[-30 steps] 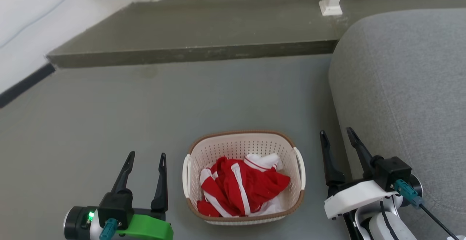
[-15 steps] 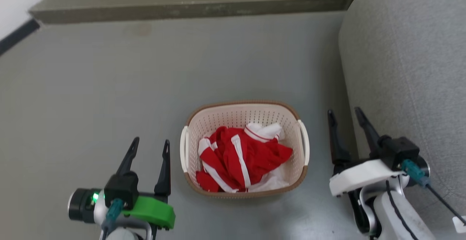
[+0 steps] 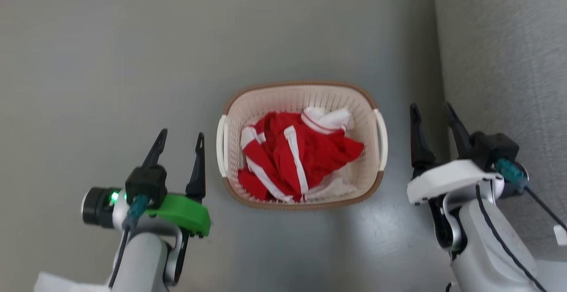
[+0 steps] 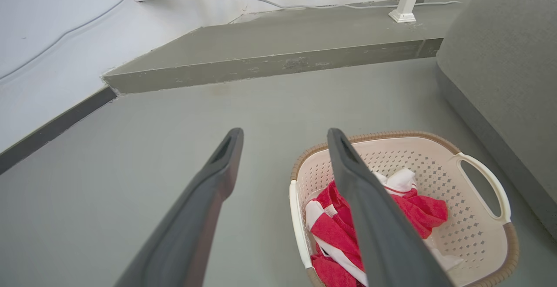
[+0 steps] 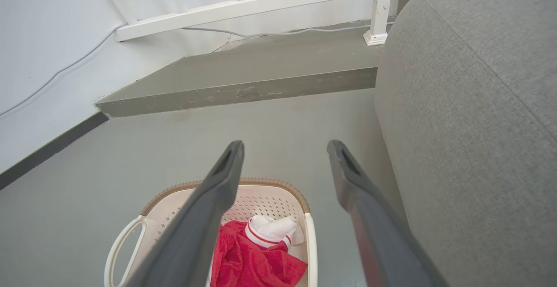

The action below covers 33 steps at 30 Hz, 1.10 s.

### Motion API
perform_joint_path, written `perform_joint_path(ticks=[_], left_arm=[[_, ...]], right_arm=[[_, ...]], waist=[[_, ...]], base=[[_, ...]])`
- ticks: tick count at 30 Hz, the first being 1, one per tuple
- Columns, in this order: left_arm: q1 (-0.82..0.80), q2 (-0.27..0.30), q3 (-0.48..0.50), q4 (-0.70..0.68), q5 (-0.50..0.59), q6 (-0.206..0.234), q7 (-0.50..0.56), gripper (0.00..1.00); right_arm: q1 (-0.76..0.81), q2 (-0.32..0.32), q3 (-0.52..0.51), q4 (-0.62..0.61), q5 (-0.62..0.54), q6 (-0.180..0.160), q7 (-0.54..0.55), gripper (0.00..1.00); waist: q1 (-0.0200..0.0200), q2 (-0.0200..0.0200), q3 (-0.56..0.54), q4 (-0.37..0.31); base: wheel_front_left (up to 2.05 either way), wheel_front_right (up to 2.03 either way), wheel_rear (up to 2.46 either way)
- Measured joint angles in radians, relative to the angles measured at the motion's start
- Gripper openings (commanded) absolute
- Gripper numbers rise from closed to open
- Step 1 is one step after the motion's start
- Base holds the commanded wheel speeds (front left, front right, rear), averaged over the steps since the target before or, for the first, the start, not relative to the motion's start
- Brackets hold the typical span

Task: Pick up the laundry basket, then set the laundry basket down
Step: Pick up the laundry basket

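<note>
Grey floor point(image 3: 110, 61) — laundry basket point(image 3: 283, 101) (clothes point(image 3: 305, 154) inside), untouched.

No legible text, brand, number or sign in any view. One possible label: white tag point(image 3: 560, 235) by black cable point(image 3: 541, 204), head view, lower right edge. Too small and blurred, nothing readable.
</note>
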Motion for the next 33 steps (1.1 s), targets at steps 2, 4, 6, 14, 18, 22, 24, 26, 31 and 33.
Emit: perform_joint_path(ticks=[2, 4, 6, 14, 18, 22, 24, 26, 31, 33], left_arm=[[-0.029, -0.002, -0.009, 0.032, -0.011, -0.005, 0.0, 1.0], [-0.056, -0.004, -0.017, 0.064, -0.014, -0.014, 0.0, 1.0], [-0.083, -0.006, -0.022, 0.095, -0.026, -0.019, 0.0, 1.0], [-0.191, -0.011, -0.024, 0.207, -0.054, -0.026, 0.015, 1.0], [-0.241, -0.014, -0.027, 0.253, -0.056, -0.031, 0.023, 1.0], [-0.294, -0.017, -0.035, 0.294, -0.056, -0.036, 0.024, 1.0], [-0.322, -0.017, -0.044, 0.307, -0.059, -0.039, 0.024, 1.0], [-0.346, -0.019, -0.058, 0.315, -0.068, -0.04, 0.024, 1.0], [-0.411, -0.021, -0.089, 0.342, -0.088, -0.048, 0.023, 1.0], [-0.438, -0.023, -0.1, 0.356, -0.101, -0.049, 0.022, 1.0]], right_arm=[[-0.025, -0.001, -0.001, 0.026, 0.0, 0.0, 0.0, 1.0], [-0.05, -0.002, -0.001, 0.054, 0.0, 0.001, 0.0, 1.0], [-0.074, -0.003, -0.001, 0.081, 0.0, 0.001, 0.0, 1.0], [-0.174, -0.008, -0.017, 0.166, 0.009, 0.001, 0.008, 1.0], [-0.219, -0.014, -0.022, 0.204, 0.009, 0.001, 0.015, 1.0], [-0.266, -0.015, -0.022, 0.235, 0.009, 0.001, 0.026, 1.0], [-0.29, -0.016, -0.022, 0.249, 0.009, 0.001, 0.033, 1.0], [-0.312, -0.017, -0.022, 0.261, 0.008, 0.001, 0.033, 1.0], [-0.367, -0.018, -0.025, 0.289, 0.007, 0.0, 0.034, 1.0], [-0.387, -0.018, -0.026, 0.304, 0.007, 0.0, 0.034, 1.0]], waist=[[0.0, 0.0, 0.026, 0.004], [0.0, 0.0, 0.051, 0.008], [0.0, 0.0, 0.077, 0.013], [0.0001, 0.0, 0.179, 0.028], [0.0001, 0.0, 0.231, 0.033], [0.0, 0.0, 0.282, 0.036], [0.0001, 0.0, 0.308, 0.038], [0.0, 0.0, 0.334, 0.039], [0.0, 0.0, 0.398, 0.042], [0.0001, 0.0, 0.424, 0.044]], base=[[0.0, 0.0, 0.0], [0.0, 0.0, 0.0], [0.0, 0.0, 0.0], [0.0, 0.0, 0.0], [0.0, 0.0, 0.0], [0.0, 0.0, 0.0], [0.0, 0.0, 0.0], [0.0, 0.0, 0.0], [0.0, 0.0, 0.0], [0.0, 0.0, 0.0]])
